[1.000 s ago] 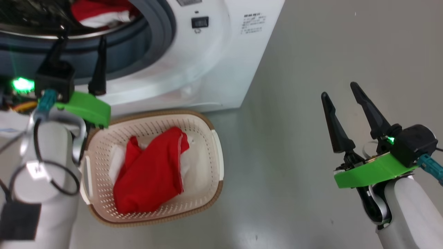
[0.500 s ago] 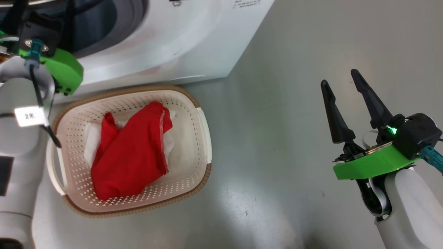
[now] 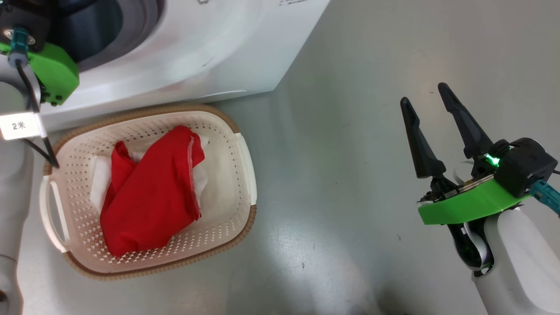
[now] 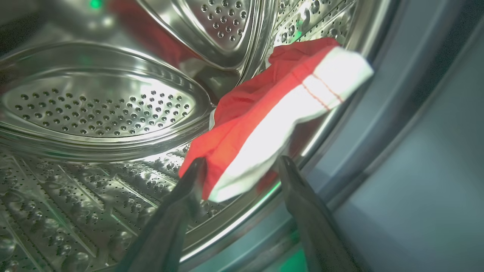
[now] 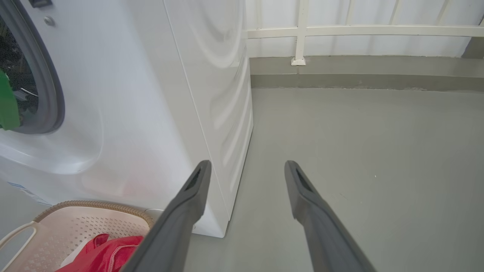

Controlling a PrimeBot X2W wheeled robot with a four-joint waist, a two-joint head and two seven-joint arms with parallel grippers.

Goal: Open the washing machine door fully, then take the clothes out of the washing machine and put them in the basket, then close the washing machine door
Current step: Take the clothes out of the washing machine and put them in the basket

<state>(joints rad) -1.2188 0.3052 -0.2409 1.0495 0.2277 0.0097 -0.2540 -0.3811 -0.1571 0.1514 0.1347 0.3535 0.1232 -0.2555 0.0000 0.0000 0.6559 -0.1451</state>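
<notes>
Risk: left fingers (image 4: 177,215), spread wide, flank low corner of red garment (image 4: 264,113) at drum (image 4: 94,102) front lip; a shallow close may pinch hem only, dropping it short of basket (image 3: 245,175). Right fingers (image 3: 420,144) spread, empty.

Bright even light, hard glare on the drum (image 4: 98,98) and floor (image 3: 306,245), overexposed white on the clothes (image 4: 272,124)

Left gripper (image 4: 242,160) spread wide, right gripper (image 3: 423,92) spread wide, fingers upward
</notes>
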